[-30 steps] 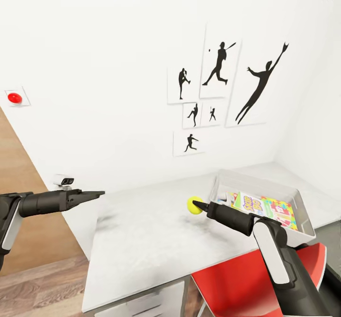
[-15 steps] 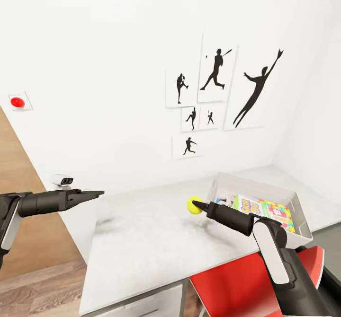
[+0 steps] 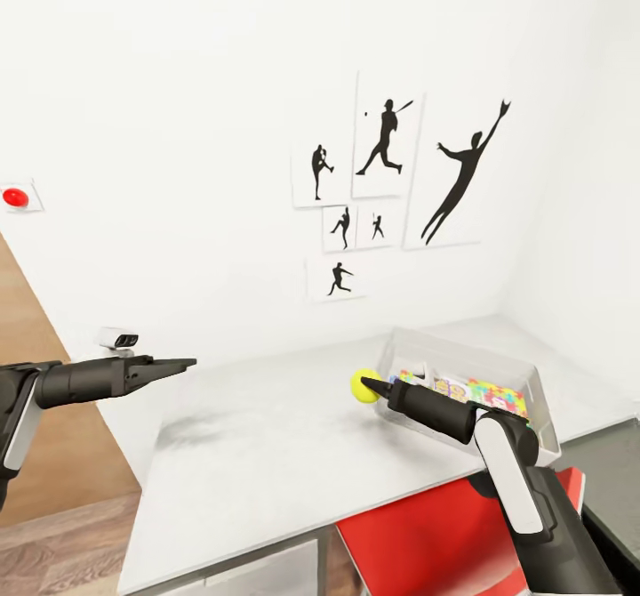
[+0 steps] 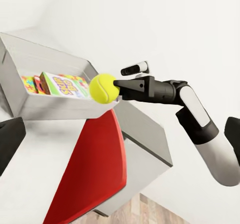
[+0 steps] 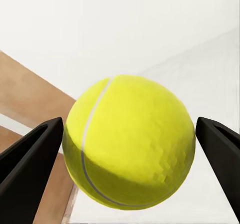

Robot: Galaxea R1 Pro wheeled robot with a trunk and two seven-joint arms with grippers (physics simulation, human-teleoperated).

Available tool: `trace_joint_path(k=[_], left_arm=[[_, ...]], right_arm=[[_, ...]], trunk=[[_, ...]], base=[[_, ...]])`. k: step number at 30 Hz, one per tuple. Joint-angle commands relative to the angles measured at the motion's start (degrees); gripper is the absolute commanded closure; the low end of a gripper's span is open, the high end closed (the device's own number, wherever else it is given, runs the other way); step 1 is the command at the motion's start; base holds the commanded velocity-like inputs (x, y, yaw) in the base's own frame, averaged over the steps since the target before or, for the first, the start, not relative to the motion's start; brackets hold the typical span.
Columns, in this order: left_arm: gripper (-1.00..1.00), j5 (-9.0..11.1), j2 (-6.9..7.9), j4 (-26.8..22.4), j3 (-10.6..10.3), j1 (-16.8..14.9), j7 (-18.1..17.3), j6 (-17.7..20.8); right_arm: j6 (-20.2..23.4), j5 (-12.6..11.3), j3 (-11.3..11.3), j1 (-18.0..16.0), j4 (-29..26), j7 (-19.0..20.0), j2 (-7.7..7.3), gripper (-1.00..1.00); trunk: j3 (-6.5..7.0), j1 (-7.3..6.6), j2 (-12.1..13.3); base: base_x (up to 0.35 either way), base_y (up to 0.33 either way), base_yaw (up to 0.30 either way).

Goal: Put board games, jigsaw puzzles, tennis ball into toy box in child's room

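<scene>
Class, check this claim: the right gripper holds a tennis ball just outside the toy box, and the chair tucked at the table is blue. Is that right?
Not quite. The chair is red, as the head view shows. The rest stands: the right gripper holds the tennis ball just outside the toy box on the table.

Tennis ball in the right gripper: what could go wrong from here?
The tennis ball is pinched only at the right gripper fingertips, so it might slip out and roll off the table. It hangs beside the toy box, not over it; releasing now would likely miss.
</scene>
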Motion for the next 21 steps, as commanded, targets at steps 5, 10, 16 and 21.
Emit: trace_joint_path(k=[5,10,16,21], left_arm=[[-1.0,-0.1,0.11,0.0,0.0,-0.1,-0.2,0.6],[-1.0,0.0,0.07,0.0,0.0,-0.1,-0.2,0.6],[-1.0,0.0,-0.03,0.0,-0.1,-0.1,-0.2,0.6],[-1.0,0.0,-0.07,0.0,-0.1,-0.1,-0.2,0.6]], right_arm=[[0.1,0.3,0.0,-0.1,0.2,0.3,0.2,1.0],[0.2,0.3,-0.1,-0.1,0.2,0.3,0.17,1.0],[0.4,0.2,-2.3,-0.1,0.0,0.4,0.01,1.0],[0.4,0.2,-2.6,-0.1,0.0,3.7,-0.01,1.0]], trunk=[[-0.13,0.04,-0.1],[-0.13,0.04,-0.1],[-0.13,0.04,-0.1],[-0.13,0.04,-0.1]], base=[[0.0,-0.234,0.001],[0.0,-0.044,0.0],[0.0,-0.008,0.0],[0.0,-0.182,0.0]])
